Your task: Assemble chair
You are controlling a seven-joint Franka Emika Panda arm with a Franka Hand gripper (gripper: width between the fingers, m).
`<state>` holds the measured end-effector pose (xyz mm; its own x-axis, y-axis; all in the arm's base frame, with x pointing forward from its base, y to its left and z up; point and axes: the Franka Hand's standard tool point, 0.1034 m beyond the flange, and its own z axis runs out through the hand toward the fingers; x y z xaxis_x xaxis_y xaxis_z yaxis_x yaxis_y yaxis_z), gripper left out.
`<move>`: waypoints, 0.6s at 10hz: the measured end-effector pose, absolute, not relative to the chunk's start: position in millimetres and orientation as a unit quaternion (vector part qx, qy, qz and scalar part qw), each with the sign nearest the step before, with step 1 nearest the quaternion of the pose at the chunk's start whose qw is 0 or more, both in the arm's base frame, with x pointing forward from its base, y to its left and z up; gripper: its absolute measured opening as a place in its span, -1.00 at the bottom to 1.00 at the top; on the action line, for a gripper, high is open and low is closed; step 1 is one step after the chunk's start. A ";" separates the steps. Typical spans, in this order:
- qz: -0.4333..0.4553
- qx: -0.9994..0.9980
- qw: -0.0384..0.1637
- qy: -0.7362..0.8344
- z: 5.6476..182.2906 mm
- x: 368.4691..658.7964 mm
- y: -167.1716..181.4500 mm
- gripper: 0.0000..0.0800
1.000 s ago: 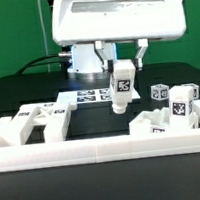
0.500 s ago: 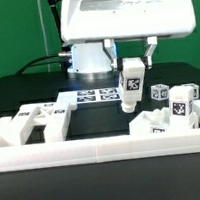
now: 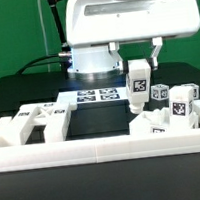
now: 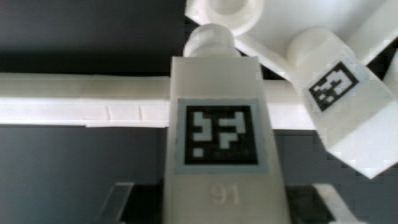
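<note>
1. The fingers [image 3: 158,47] are clenched on the upper end of a white chair leg [image 3: 141,85]. One finger sits on each side, so the gripper [image 3: 138,63] is grasping that piece.
2. The leg hangs upright under the gripper, with its square black-and-white tag facing the exterior camera. Its lower end is close above the parts on the exterior view's right. I cannot tell whether it touches them.
3. The wrist view shows the leg [image 4: 221,120] lengthwise, with its tag large and sharp and a rounded tip at the far end. It also shows a second tagged piece [image 4: 334,88] lying at a slant just beside the leg.
4. Only the exterior view shows the broad white gripper housing, the arm's base [image 3: 83,60] behind it and the layout of the whole scene.
5. The table [image 3: 27,91] is black, and a green backdrop [image 3: 10,33] stands behind it.
6. The marker board [image 3: 95,92] lies flat on the table, behind the leg and towards the exterior view's left.
7. A low white border rail [image 3: 93,146] runs along the front and up both sides like a shallow pen.
8. Inside the rail, a slotted panel [image 3: 38,119] lies on the exterior view's left. Several tagged blocks [image 3: 181,101] are clustered on the right.
</note>
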<state>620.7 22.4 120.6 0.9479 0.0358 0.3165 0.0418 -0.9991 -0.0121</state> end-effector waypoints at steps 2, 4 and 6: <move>-0.170 -0.985 0.006 -0.019 120.2 620.9 20.4 -0.27; -0.237 -0.971 -0.013 -0.020 125.1 622.0 14.3 -0.27; -0.237 -0.971 -0.012 -0.023 119.6 613.1 21.5 -0.27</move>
<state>613.1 21.5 119.6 0.8862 0.0504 0.4606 0.0393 -0.9987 0.0337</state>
